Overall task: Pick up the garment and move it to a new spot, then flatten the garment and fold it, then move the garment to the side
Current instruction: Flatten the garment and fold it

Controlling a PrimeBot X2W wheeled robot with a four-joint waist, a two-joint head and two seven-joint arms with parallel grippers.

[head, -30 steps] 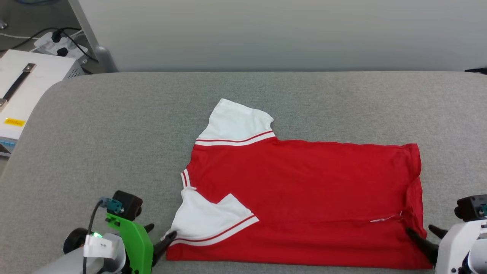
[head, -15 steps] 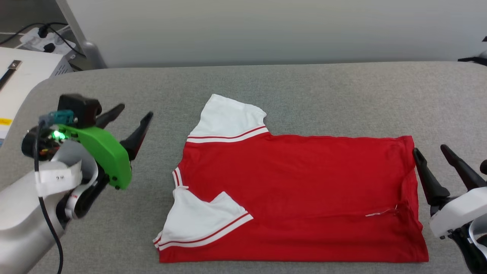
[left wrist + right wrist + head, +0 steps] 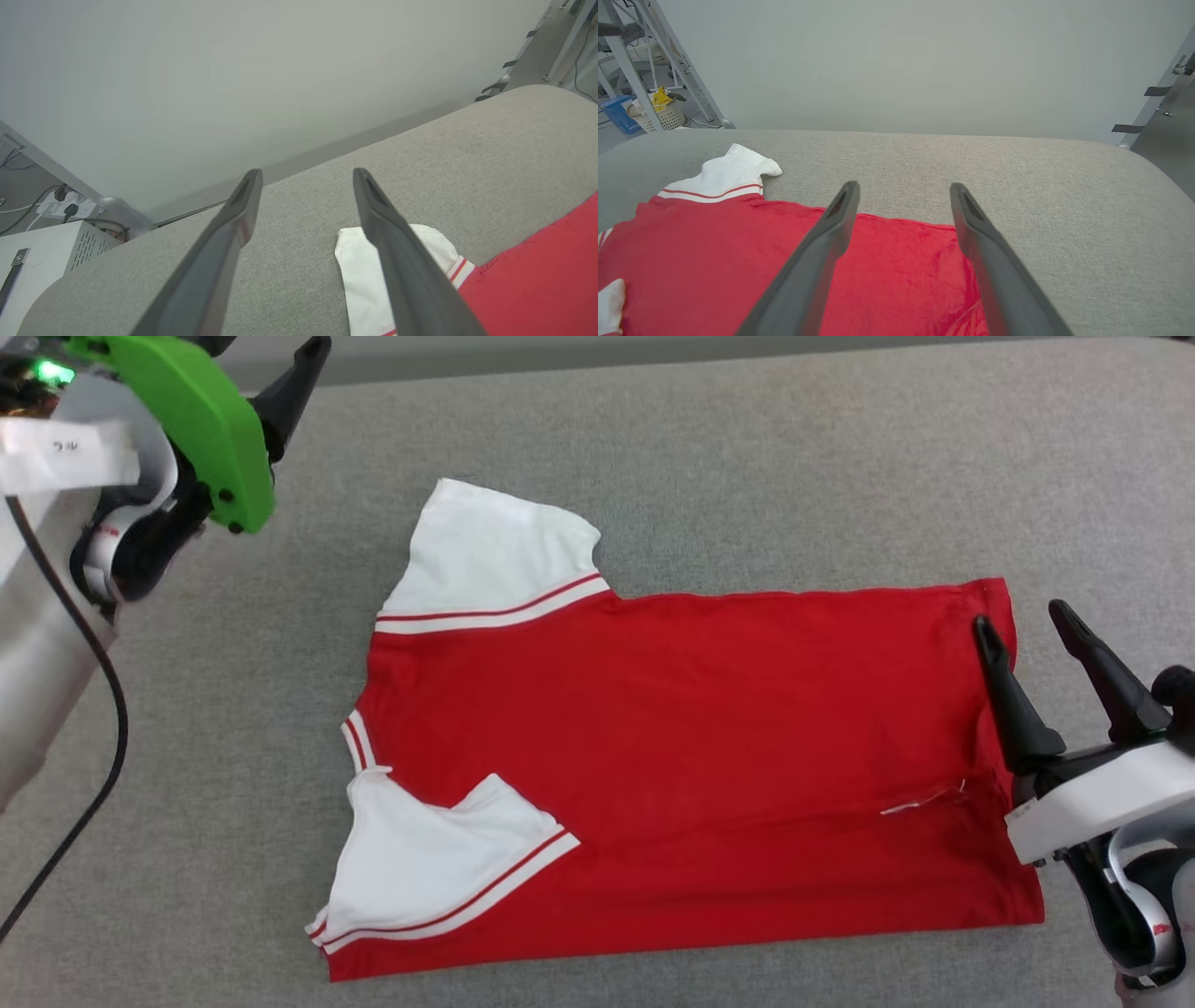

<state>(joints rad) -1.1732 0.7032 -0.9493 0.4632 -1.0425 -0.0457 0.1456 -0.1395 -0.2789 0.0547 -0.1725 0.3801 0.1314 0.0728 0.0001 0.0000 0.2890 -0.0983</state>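
Observation:
The garment (image 3: 653, 756) is a red jersey with white sleeves and red-and-white striped trim, lying flat on the grey padded table (image 3: 747, 448) with its collar end to the left. The near sleeve is folded onto the body. My left gripper (image 3: 271, 350) hangs open above the table, up and left of the far sleeve, holding nothing. The left wrist view has its fingers (image 3: 307, 172) spread over bare table beside the white sleeve (image 3: 359, 280). My right gripper (image 3: 1018, 616) stands open at the hem's far right corner, and its fingers (image 3: 904, 185) straddle the red hem edge (image 3: 901, 242).
A white vented box (image 3: 42, 247) and a power strip (image 3: 65, 205) sit beyond the table's left end. Metal frame legs, a basket (image 3: 658, 116) and a blue bin (image 3: 616, 23) stand on the floor behind. A pale wall runs along the table's far side.
The head camera has tilted down. Both grippers have left the garment's near corners. The left arm rose up and back to the far left, the right lifted beside the hem. The garment lies unchanged.

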